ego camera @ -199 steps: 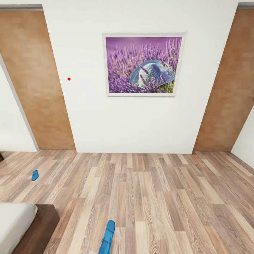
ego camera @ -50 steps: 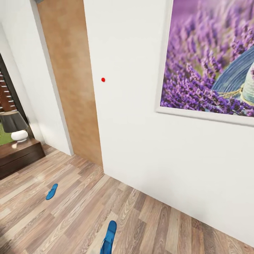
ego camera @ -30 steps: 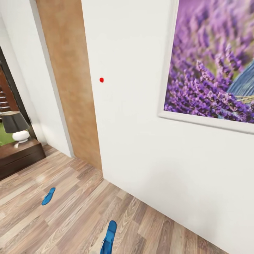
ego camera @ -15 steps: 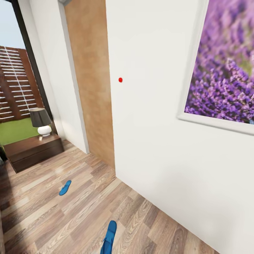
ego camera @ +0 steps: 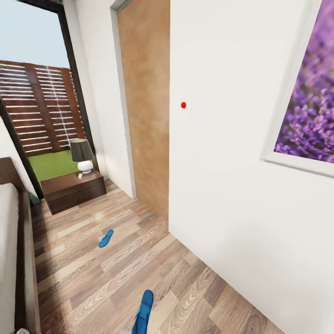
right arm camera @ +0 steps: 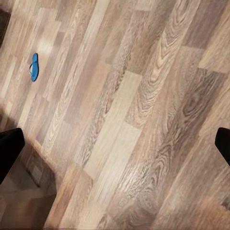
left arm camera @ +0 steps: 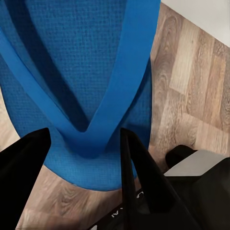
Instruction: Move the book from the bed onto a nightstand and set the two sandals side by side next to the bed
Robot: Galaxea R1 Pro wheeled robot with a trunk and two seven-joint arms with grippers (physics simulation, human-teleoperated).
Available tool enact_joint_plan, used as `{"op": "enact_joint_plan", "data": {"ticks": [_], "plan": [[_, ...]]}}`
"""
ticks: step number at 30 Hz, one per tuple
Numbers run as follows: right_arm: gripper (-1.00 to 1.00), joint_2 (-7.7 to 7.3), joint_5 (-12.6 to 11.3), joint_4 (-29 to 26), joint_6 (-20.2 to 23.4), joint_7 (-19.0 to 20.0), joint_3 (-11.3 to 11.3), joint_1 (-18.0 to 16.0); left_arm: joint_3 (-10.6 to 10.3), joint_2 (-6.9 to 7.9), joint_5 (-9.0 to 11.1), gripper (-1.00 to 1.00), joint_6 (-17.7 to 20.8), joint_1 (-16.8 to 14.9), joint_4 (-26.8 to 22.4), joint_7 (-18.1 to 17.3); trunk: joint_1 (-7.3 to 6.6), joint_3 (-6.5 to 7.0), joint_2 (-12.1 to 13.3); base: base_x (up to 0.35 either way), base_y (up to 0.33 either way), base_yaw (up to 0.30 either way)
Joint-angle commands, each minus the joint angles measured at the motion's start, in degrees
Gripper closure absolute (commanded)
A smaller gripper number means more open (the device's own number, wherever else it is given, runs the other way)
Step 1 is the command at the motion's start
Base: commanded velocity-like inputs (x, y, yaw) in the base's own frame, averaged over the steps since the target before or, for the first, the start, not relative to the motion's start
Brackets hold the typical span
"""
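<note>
1. Blue sandal (left arm camera: 86, 86) is pinched between the black fingers (left arm camera: 139, 187) of the left gripper (left arm camera: 84, 158), above the wood-plank floor (ego camera: 139, 250).
2. The second sandal (ego camera: 105, 239) is seen lying flat on the floor, between the bed (ego camera: 9, 260) and the white wall (ego camera: 222, 176).
3. A nightstand (ego camera: 73, 190) with a lamp (ego camera: 82, 155) is placed beyond it, by the window (ego camera: 37, 93).
4. The right gripper (right arm camera: 115, 148) is spread wide above the floor.

Left pincer (left arm camera: 84, 143) clamped (right pincer (right arm camera: 115, 143) fingers spread wide).

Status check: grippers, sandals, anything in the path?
Left gripper shut on one sandal. Right gripper open, empty. Second sandal on floor between bed and wall, short of nightstand. No obstacle seen.
</note>
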Motion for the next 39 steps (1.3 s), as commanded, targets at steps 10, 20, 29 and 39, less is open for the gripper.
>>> {"op": "enact_joint_plan", "data": {"ticks": [10,20,29,39], "plan": [[-1.0,-0.01,-0.3,0.0,-0.1,0.3,-0.1,0.0,-0.5,-0.01,0.4,1.0,-0.3,-0.1,0.1,-0.1,0.0,-0.06,0.0,0.231,0.0,0.291],[-1.0,-0.01,-0.3,0.0,-0.2,0.3,0.0,-0.1,-0.5,0.03,0.4,1.0,-0.3,-0.1,0.1,-0.1,0.0,-0.06,0.0,0.308,0.0,0.26],[-1.0,-0.01,-0.3,0.0,-0.2,0.4,0.1,0.0,-0.5,0.05,0.4,1.0,-0.3,-0.1,0.1,-0.1,0.0,-0.06,0.0,0.1,0.0,0.034],[-1.0,-0.01,-0.3,0.0,-0.2,0.4,0.1,0.0,-0.5,0.01,0.4,1.0,-0.3,-0.1,0.1,-0.1,0.0,-0.06,0.0,0.002,0.0,0.24]]}}
